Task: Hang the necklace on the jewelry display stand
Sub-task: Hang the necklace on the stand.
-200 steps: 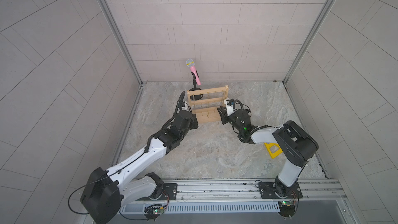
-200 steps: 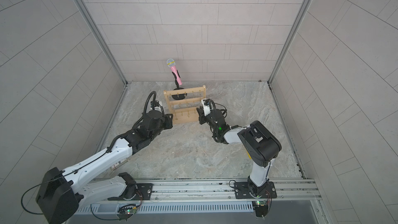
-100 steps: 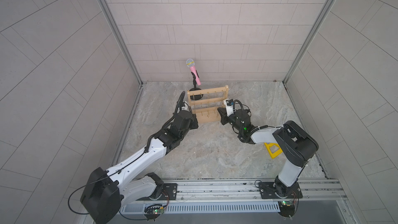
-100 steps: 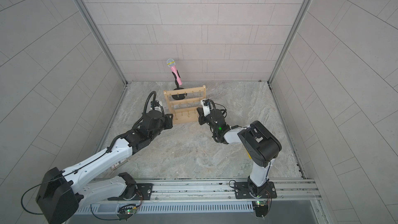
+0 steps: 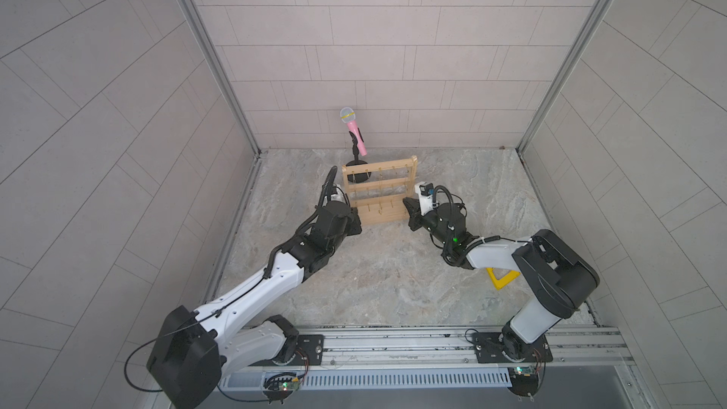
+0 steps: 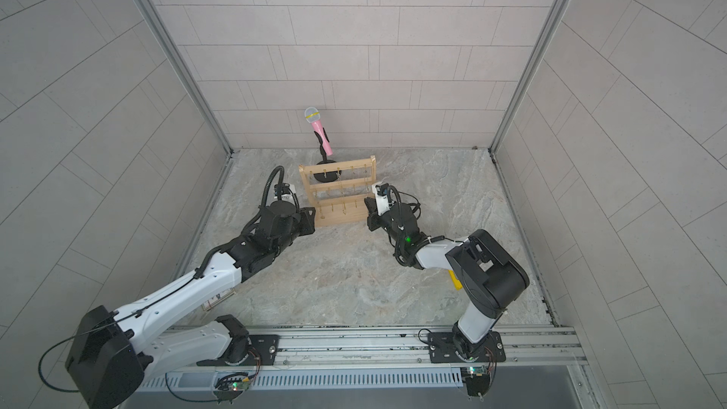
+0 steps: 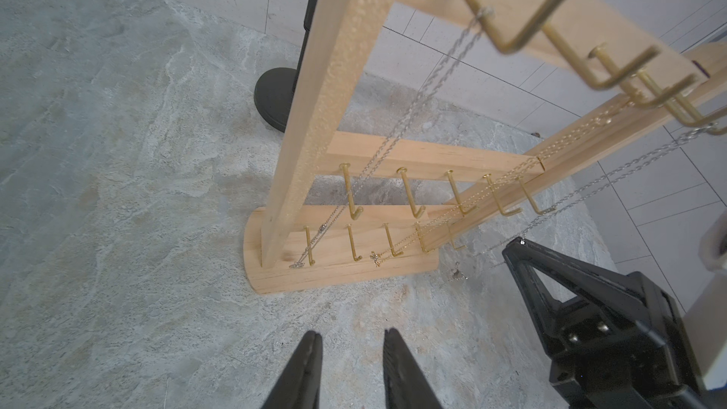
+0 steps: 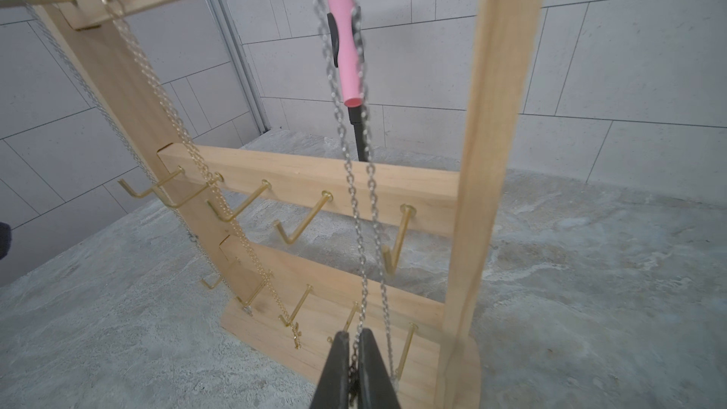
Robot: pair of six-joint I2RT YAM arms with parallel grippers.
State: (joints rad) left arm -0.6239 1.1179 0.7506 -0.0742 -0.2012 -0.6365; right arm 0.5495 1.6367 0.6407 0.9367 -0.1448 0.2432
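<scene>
The jewelry display stand (image 5: 385,215) (image 6: 342,216) is a light wood rack with brass hooks, standing between my two arms. A silver necklace (image 8: 353,206) hangs from a hook on its top bar, near the right post. My right gripper (image 8: 356,334) (image 5: 407,201) is shut on the necklace's lower end, just in front of the base. The left wrist view shows that chain (image 7: 590,190) running down to the right gripper (image 7: 515,243). By the stand's left end, my left gripper (image 7: 352,338) (image 5: 356,219) is open, with nothing between its fingers.
Two other chains hang on the stand: a silver one (image 7: 432,84) at the left end and a gold one (image 7: 511,175) in the middle. A pink microphone (image 5: 354,129) on a black stand is behind the rack. A yellow object (image 5: 501,279) lies under my right arm.
My right gripper's jaws have closed onto the silver chain. The left arm stays where it was, the right arm has moved a little to the right, and the left gripper is unchanged.
</scene>
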